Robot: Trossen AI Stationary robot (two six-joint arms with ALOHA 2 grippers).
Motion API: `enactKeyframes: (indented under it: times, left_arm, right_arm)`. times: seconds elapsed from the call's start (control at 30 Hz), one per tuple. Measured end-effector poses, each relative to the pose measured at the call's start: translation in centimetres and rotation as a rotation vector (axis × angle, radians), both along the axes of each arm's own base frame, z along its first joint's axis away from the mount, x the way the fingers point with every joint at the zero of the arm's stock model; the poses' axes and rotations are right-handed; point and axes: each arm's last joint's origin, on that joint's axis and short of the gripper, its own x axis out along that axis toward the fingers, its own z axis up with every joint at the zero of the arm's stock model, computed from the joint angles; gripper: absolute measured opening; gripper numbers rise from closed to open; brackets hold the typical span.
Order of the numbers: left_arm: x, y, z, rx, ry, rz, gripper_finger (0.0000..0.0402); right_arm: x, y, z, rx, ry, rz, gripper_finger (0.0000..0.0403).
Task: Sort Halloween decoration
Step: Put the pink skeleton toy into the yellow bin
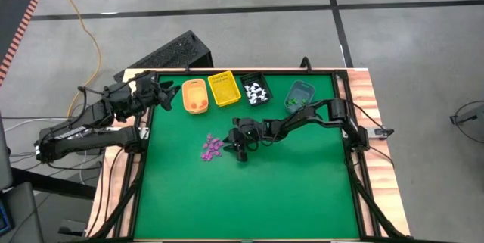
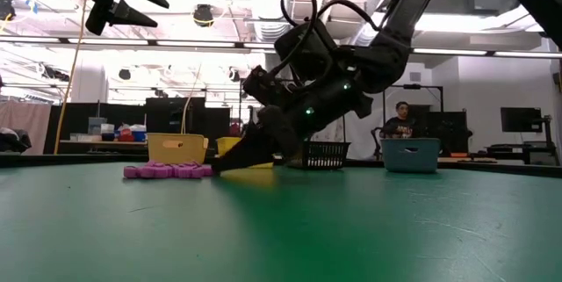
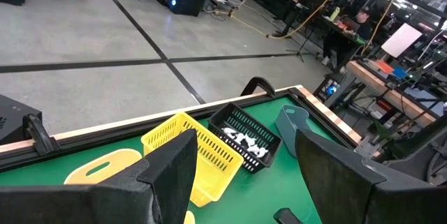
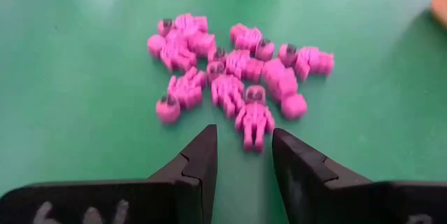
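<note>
A heap of small purple Halloween decoration figures (image 4: pixel 234 70) lies on the green mat (image 1: pixel 249 190), left of centre (image 1: pixel 212 147). My right gripper (image 4: pixel 243 144) is open and slants down low over the mat (image 2: pixel 219 166), its fingertips just short of the heap. The nearest figure (image 4: pixel 255 121) lies right ahead of the gap between them. My left gripper (image 3: pixel 244 175) hangs open and high above the table's far left corner (image 1: pixel 162 95), with nothing between its fingers.
Four bins stand in a row at the far edge: an orange one (image 1: pixel 195 96), a yellow basket (image 1: pixel 224 88), a black basket (image 1: pixel 255 90) with white pieces and a grey-blue one (image 1: pixel 299 96) with green pieces. A person (image 2: pixel 399 124) sits in the room behind.
</note>
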Motion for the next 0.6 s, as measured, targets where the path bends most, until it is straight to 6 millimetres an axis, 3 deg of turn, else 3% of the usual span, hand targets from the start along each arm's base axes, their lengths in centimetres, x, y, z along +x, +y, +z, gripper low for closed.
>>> enactKeyframes:
  times: [0.2, 0.4, 0.6]
  left_arm:
    - [0.0, 0.0, 0.0, -0.003, -0.004, 0.001, 0.0232]
    - [0.0, 0.0, 0.0, 0.001, -0.006, 0.010, 0.0232]
    - [0.0, 0.0, 0.0, -0.001, -0.001, 0.002, 0.0232]
  right_arm:
    - [1.4, 0.0, -1.2, 0.056, -0.010, -0.027, 0.0136]
    - [1.4, 0.0, -1.3, 0.083, 0.060, -0.047, 0.0132]
    - [1.3, -0.3, -1.4, 0.083, 0.067, -0.076, 0.0103]
